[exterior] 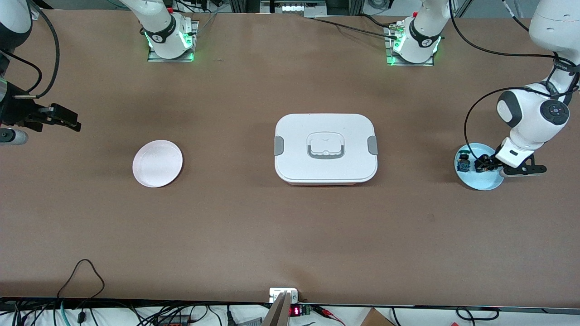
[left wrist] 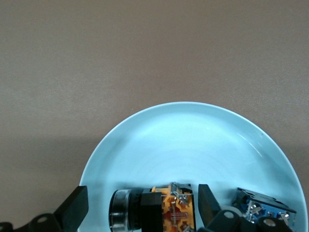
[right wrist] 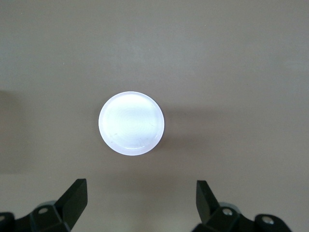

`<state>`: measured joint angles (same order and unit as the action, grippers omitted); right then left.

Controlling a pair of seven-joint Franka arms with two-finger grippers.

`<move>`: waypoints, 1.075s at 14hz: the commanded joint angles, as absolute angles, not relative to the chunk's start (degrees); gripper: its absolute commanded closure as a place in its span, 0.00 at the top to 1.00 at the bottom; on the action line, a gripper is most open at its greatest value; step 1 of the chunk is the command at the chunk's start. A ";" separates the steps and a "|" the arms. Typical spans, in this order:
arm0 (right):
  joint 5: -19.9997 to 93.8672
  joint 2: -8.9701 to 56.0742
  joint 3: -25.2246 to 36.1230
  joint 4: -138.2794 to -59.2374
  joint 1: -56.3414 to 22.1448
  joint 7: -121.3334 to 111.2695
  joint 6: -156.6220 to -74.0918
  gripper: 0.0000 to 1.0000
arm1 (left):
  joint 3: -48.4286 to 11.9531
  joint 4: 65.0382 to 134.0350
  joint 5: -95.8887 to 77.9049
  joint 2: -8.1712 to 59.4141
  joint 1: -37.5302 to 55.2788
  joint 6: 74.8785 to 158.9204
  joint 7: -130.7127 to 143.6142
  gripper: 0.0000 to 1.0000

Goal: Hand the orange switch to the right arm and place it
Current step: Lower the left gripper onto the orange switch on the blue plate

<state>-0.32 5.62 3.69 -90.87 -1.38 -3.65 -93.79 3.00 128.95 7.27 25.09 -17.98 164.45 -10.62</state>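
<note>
You have a brown table (exterior: 290, 235); directly on it lie a white plate (exterior: 157, 163), a white lidded box (exterior: 326, 148) (centre) and a light-blue plate (exterior: 485, 180).

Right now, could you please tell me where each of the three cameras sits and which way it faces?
Front view: high across the table, facing both bases; shows the white lidded box, the left end effector down in the blue plate, the right end effector aloft.
Left wrist view: looks down at the blue plate; open fingers straddle the orange switch.
Right wrist view: looks down at the white plate; open fingers show.
Shared: front and left wrist views both show the blue plate.
</note>
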 commanded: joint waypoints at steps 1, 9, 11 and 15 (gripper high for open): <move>-0.88 5.10 3.25 -91.14 -1.14 -3.60 -93.78 1.00 | 2.37 128.85 8.61 24.96 -18.63 164.79 -10.81 1.00; -0.88 5.27 3.25 -90.88 -1.14 -3.60 -93.69 1.00 | 2.20 129.29 8.53 25.84 -18.90 164.18 -10.90 0.39; -0.97 5.62 3.25 -90.79 -1.14 -3.60 -93.69 1.00 | 2.20 129.20 8.61 25.67 -19.07 164.09 -10.99 0.34; -0.88 5.63 3.25 -90.79 -1.14 -3.60 -93.78 1.00 | 1.67 126.40 8.61 21.99 -18.46 156.40 -11.16 0.33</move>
